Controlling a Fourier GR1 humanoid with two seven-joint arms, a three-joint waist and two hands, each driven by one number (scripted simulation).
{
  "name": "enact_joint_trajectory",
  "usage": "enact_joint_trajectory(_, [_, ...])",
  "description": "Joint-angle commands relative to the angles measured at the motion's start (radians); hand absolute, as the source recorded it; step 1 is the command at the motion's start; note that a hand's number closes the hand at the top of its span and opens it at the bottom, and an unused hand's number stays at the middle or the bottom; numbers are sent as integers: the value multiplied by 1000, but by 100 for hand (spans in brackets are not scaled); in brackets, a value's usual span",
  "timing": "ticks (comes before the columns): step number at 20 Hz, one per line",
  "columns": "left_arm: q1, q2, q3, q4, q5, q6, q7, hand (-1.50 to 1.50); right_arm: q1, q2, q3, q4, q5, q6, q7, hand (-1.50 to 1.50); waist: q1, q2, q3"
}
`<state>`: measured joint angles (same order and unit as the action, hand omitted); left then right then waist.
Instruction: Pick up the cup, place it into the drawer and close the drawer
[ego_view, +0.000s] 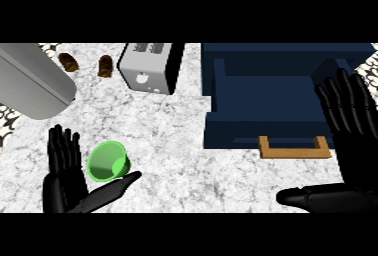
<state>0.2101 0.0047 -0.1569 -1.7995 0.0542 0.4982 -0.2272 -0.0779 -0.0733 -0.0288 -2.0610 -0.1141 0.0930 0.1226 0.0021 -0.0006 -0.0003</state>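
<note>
Between left hand (65, 176) fingers and thumb: green cup (108, 161), upright, hand open.

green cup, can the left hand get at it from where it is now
Probably yes: the green cup stands upright in the gap between the open left hand's fingers and thumb, with nothing between them on the counter.

Cup (108, 161): bright green. Drawer (273, 107): navy, tan handle (294, 148). Toaster (150, 67): silver, black side. Tabletop (184, 165): white-grey marbled. Hands: black.
</note>
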Motion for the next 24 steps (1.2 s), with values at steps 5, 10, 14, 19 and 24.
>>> enact_joint_trajectory(5, [31,18,80,127,92,-82,-130,-150,27,12,7,32,9,17,-49,-150,0,0,0])
enact_joint_trajectory(10, [-3,-4,93,295,123,-102,-251,-150,-99,-16,-7,41,4,-5,49,-150,1,1,0])
enact_joint_trajectory(14, [-10,16,128,352,155,-141,-268,-150,-43,-21,-35,16,-45,23,44,-150,0,0,0])
enact_joint_trajectory(19, [-111,5,192,513,196,-161,-350,-150,-14,-29,-51,13,-60,47,11,-150,-3,1,0])
enact_joint_trajectory(24, [-32,-4,182,492,198,-184,-397,-150,17,38,64,-38,51,-15,30,-150,0,0,0])
